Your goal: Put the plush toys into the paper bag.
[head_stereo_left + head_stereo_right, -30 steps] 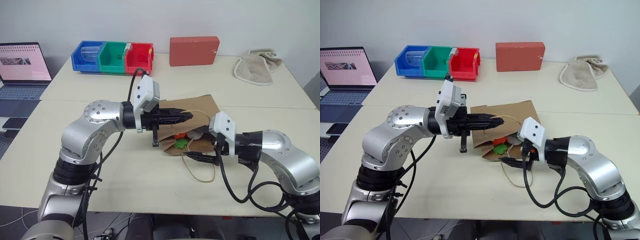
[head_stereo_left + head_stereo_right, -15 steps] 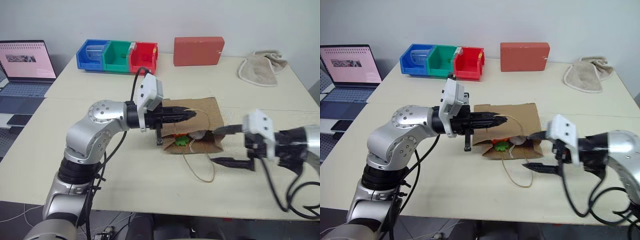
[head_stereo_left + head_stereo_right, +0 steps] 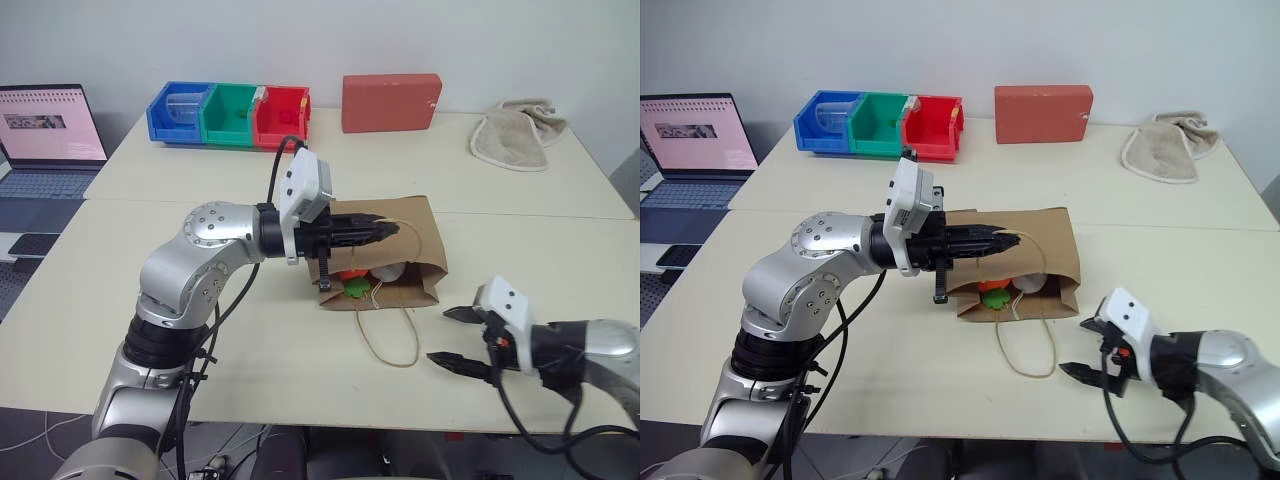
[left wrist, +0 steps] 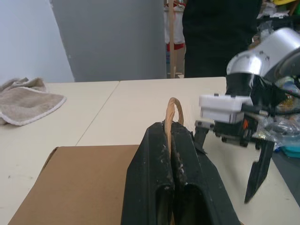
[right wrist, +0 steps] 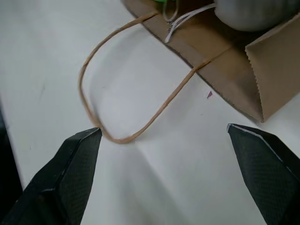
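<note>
Right gripper (image 3: 1085, 349) has withdrawn from the paper bag (image 3: 1040, 240), jaws spread, empty; left gripper (image 3: 1006, 240) pinches its upper handle (image 4: 171, 112), holding the mouth open.

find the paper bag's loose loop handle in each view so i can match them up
Left eye view: loose loop handle on the table, just in front of the paper bag.
Right eye view: same spot.
Left wrist view: not that loop; the bag's other handle is pinched by the left tool.
Right wrist view: the loop lies flat beyond the open right tool.
Shared landmark: the bag.
</note>
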Robot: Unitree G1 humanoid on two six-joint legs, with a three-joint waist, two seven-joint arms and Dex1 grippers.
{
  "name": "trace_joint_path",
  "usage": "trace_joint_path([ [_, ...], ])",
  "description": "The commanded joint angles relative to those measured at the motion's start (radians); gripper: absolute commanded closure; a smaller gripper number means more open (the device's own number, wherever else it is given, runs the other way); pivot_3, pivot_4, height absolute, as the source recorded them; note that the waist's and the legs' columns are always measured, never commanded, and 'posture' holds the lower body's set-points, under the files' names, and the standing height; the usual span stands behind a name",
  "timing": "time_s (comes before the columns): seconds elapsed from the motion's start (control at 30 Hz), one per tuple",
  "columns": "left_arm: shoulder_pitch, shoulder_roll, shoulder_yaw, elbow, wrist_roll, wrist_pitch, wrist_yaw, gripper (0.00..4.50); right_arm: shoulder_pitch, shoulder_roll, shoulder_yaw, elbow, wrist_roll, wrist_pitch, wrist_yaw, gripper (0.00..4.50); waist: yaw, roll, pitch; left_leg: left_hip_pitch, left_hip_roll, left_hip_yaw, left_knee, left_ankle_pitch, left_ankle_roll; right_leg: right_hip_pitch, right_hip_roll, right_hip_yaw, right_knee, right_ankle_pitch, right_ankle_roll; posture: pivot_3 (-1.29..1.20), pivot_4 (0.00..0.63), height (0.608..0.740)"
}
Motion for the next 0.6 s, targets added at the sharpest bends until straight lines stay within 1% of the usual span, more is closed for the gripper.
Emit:
trace_joint_path([
  [0.03, -0.024, -0.007, 0.031, -0.034, -0.025, 0.004, 0.017, 4.5, -0.035, 0.044, 0.046, 0.015, -0.04, 0.011, -0.076, 0.04, 0.0, 0.0, 0.0, 0.0, 0.0, 0.0, 0.0, 0.0, 0.0, 0.0, 0.0, 0.0, 0.0, 0.0, 0.0, 0.0, 0.15, 0.74],
  [0.13, -0.024, -0.006, 0.036, -0.041, -0.031, 0.01, 0.024, 4.5, -0.053, 0.067, 0.085, 0.01, -0.052, 0.031, -0.104, 0.04, 0.001, 0.0, 0.0, 0.0, 0.0, -0.001, 0.0, 0.0, 0.0, 0.0, 0.0, -0.001, 0.0, 0.0, 0.0, 0.0, 0.15, 0.74],
  [0.23, -0.029, -0.009, 0.044, -0.04, -0.039, 0.014, 0.037, 4.5, -0.063, 0.088, 0.126, 0.019, -0.088, 0.024, -0.149, 0.58, 0.001, 0.0, 0.0, 0.0, 0.0, -0.001, 0.0, 0.0, 0.0, 0.0, 0.0, -0.001, 0.0, 0.0, 0.0, 0.0, 0.15, 0.74],
  [0.27, -0.03, -0.009, 0.045, -0.04, -0.04, 0.014, 0.039, 4.5, -0.067, 0.092, 0.147, 0.022, -0.108, 0.017, -0.16, 0.86, 0.001, 0.0, 0.0, 0.0, 0.0, -0.001, 0.0, 0.0, 0.0, 0.0, 0.0, -0.001, 0.0, 0.0, 0.0, 0.0, 0.15, 0.74],
  [0.37, -0.034, -0.007, 0.046, -0.038, -0.043, 0.013, 0.043, 4.5, -0.077, 0.098, 0.199, 0.027, -0.165, -0.011, -0.185, 1.94, -0.001, 0.0, 0.0, 0.0, 0.0, -0.001, 0.0, 0.0, 0.0, 0.0, 0.0, -0.001, 0.0, 0.0, 0.0, 0.0, 0.15, 0.74],
  [0.43, -0.034, -0.005, 0.045, -0.036, -0.043, 0.011, 0.046, 4.5, -0.074, 0.097, 0.204, 0.027, -0.181, -0.025, -0.186, 2.68, -0.001, 0.0, 0.0, 0.0, 0.0, 0.0, 0.0, 0.0, 0.0, 0.0, 0.0, 0.0, 0.0, 0.0, 0.0, 0.0, 0.15, 0.74],
  [0.47, -0.034, -0.004, 0.046, -0.035, -0.043, 0.011, 0.046, 4.5, -0.072, 0.091, 0.206, 0.027, -0.19, -0.034, -0.183, 2.95, -0.001, 0.0, 0.0, 0.0, 0.0, -0.001, 0.0, 0.0, 0.0, 0.0, 0.0, -0.001, 0.0, 0.0, 0.0, 0.0, 0.15, 0.74],
  [0.5, -0.034, -0.002, 0.046, -0.034, -0.043, 0.01, 0.046, 4.5, -0.071, 0.09, 0.2, 0.029, -0.19, -0.036, -0.179, 3.39, -0.001, 0.0, 0.0, 0.0, 0.0, -0.001, 0.0, 0.0, 0.0, 0.0, 0.0, -0.001, 0.0, 0.0, 0.0, 0.0, 0.15, 0.74],
  [0.6, -0.033, 0.005, 0.049, -0.031, -0.041, 0.008, 0.044, 4.5, -0.07, 0.095, 0.169, 0.036, -0.177, -0.04, -0.164, 4.48, 0.0, 0.0, 0.0, 0.0, 0.0, -0.001, 0.0, 0.0, 0.0, 0.0, 0.0, -0.001, 0.0, 0.0, 0.0, 0.0, 0.15, 0.74],
])
